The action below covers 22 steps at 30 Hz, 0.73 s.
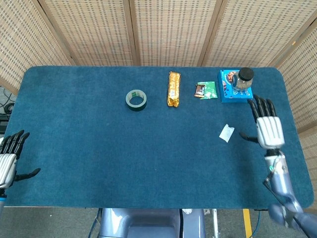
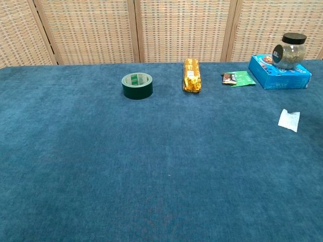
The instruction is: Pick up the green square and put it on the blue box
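Note:
The green square (image 1: 209,89) (image 2: 244,78) lies flat at the back of the table, with a small dark brown packet (image 1: 199,90) (image 2: 228,77) touching its left edge. Just to its right stands the blue box (image 1: 231,92) (image 2: 279,75), and a glass jar with a black lid (image 1: 243,80) (image 2: 288,51) rests on top of it. My right hand (image 1: 268,128) hovers open, fingers spread, near the right edge, well in front of the box. My left hand (image 1: 8,159) is open at the front left corner. The chest view shows neither hand.
A roll of green tape (image 1: 135,100) (image 2: 137,85) and a gold wrapped bar (image 1: 173,89) (image 2: 191,75) sit at the back middle. A small white packet (image 1: 227,133) (image 2: 289,120) lies on the blue cloth (image 1: 99,158) left of my right hand. Wicker screens stand behind.

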### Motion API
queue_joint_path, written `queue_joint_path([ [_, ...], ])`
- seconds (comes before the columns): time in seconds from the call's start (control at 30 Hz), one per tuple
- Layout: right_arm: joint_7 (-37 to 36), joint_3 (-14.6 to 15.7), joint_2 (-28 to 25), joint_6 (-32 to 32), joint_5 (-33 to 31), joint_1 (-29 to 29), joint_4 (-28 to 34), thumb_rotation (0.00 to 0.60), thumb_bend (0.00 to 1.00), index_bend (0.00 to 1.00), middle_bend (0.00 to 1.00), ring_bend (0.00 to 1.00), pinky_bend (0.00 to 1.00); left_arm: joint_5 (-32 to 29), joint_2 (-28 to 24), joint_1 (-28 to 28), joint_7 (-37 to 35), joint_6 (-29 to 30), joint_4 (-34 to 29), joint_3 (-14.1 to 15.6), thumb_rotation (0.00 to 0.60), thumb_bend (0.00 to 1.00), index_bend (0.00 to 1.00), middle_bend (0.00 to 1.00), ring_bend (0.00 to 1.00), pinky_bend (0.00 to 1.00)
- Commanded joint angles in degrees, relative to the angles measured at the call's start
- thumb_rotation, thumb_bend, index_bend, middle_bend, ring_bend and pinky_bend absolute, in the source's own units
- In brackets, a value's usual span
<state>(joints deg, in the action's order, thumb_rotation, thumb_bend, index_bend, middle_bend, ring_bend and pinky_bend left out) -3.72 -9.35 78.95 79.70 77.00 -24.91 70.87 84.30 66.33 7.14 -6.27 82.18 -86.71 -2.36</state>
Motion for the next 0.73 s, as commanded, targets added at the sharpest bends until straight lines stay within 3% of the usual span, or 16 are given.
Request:
queue_joint_path([
  [0.03,0.8,5.8,-5.5,7.0,4.1,7.8,8.5,0.600,0.00,0.00,0.00,0.00,0.00,0.7,-0.2,-0.7,-0.8,0.9,0.5,0.5,0.600,0.00,0.00,0.00,0.00,0.00],
  [0.33,1.7,9.4,-7.8,12.5,8.1,14.1,14.3,0.600,0.00,0.00,0.00,0.00,0.00,2.5,-0.9,-1.9,-3.0,3.4,1.0,1.0,0.600,0.00,0.00,0.00,0.00,0.00],
  [0.73,2.3,8.0,-9.3,11.9,8.1,15.7,16.1,0.600,0.00,0.00,0.00,0.00,0.00,3.0,-1.1,-2.3,-3.0,4.4,0.7,0.9,0.600,0.00,0.00,0.00,0.00,0.00],
])
